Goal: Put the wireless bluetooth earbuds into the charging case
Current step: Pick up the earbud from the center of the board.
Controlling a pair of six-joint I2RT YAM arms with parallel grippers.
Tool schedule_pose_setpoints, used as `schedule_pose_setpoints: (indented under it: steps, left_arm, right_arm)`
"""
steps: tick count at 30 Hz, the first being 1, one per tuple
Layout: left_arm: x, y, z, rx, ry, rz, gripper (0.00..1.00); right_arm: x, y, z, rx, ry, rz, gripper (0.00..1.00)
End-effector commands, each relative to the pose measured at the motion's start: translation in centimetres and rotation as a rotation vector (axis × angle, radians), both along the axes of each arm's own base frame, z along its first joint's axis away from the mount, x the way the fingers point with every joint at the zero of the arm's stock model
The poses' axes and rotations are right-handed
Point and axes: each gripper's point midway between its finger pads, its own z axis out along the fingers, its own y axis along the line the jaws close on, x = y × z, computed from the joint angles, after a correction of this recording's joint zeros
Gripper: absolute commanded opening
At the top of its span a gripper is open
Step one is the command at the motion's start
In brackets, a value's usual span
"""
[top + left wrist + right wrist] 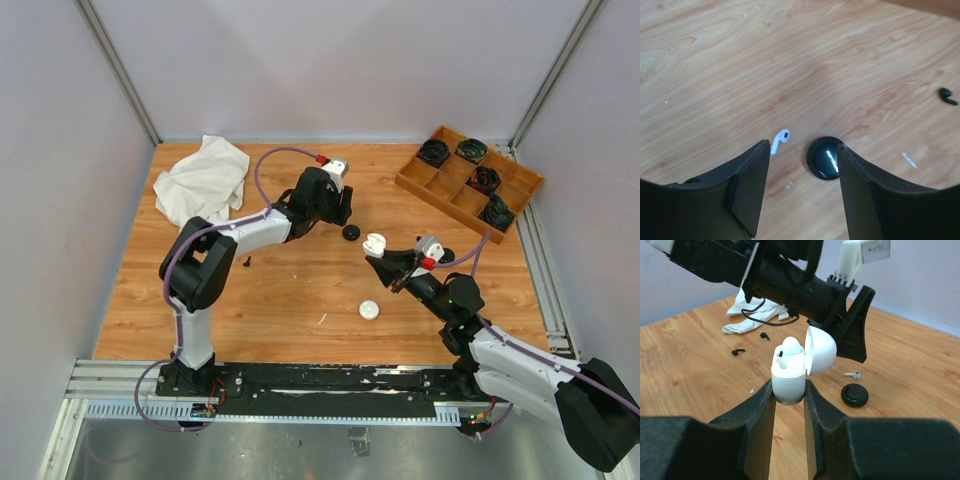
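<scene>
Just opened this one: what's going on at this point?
The right gripper is shut on a white charging case, held upright with its lid open, and a white bud seems to sit in it. The left gripper hovers open over a loose white earbud lying on the table beside a black case, not yet gripping it.

You are working over a light-brown wood-grain table (280, 300). A crumpled white cloth (203, 178) lies in its far left corner. In the far right corner you have a shallow wooden compartment tray (440, 207), set askew to the edges, with dark round things in several compartments. Near the table's middle a glossy round black puck-like case (825, 157) lies flat, with a small white stemmed plastic earbud (780, 140) just beside it, not touching. A round white puck-like case (369, 310) lies closer to the near edge. Two tiny black stemmed plastic earbuds (738, 351) lie apart, left of the middle.
</scene>
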Motion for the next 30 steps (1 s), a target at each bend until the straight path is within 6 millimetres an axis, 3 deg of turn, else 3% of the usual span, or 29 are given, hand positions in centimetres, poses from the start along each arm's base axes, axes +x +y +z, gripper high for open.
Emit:
schedule_pose_setpoints:
  steps: [1,9,17,25,30]
  left_arm:
    - [2.1,0.0,-1.8,0.071,0.005,-0.008,0.61]
    - [4.0,-0.4,-5.6,0.178,0.063,-0.018,0.55]
    - [4.1,-0.3,-8.7,0.23,0.126,-0.014,0.5]
    - [3.5,0.3,-9.8,0.247,0.167,0.006,0.38]
    - [1.9,1.0,-9.9,0.23,0.2,0.013,0.29]
  right_arm:
    - [1.0,-1.3,0.0,-0.01,-0.02,-0.062,0.03]
    - [1.0,-1.3,-0.1,-0.016,-0.021,-0.059,0.03]
    - [1.0,-1.0,-0.3,-0.014,-0.013,-0.044,0.03]
    - [0.9,-1.1,-0.2,-0.005,-0.011,-0.047,0.03]
    - [0.8,-1.0,-0.1,0.005,-0.007,-0.042,0.03]
